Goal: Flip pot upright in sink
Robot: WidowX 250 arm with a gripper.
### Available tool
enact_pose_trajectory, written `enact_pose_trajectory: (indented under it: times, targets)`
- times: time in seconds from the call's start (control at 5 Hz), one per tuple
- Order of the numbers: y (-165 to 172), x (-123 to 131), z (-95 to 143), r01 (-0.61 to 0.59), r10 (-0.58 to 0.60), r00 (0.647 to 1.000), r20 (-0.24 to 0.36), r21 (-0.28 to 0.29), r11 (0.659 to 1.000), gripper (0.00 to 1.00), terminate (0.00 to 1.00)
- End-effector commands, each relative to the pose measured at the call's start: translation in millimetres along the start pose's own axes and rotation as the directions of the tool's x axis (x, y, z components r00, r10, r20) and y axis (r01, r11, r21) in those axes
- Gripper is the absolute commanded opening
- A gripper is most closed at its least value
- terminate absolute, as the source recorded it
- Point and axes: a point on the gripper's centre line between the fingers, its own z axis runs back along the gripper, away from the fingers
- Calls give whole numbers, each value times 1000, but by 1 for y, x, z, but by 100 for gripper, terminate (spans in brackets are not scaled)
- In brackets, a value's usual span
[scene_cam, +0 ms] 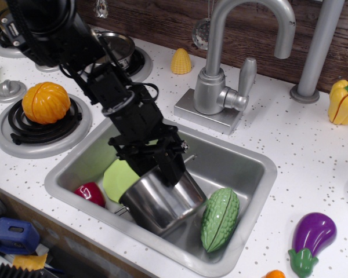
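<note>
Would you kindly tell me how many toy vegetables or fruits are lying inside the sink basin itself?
2 that I can identify: the green gourd at the right of the sink, and a red piece at the left. More may be hidden behind the pot.

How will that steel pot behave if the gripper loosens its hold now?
The pot is tilted in the sink, so it would probably roll or tip back. Its polished wall looks slippery against the gripper. It lies close to the green gourd, which it may nudge.
</note>
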Motion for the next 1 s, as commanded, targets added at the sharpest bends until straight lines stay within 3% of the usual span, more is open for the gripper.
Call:
enact_pose_trajectory:
  times: [0.0, 0.2, 0.4, 0.8]
  targets:
    - [-3, 8, 9, 27, -28, 998, 47, 17, 999, 0, 0]
    - [-2, 8, 9, 36, -37, 998, 52, 28, 999, 0, 0]
    - [-14, 9, 12, 24, -34, 997, 63, 155, 988, 0, 0]
    - [-25, 13, 29, 48, -68, 997, 46, 347, 937, 0, 0]
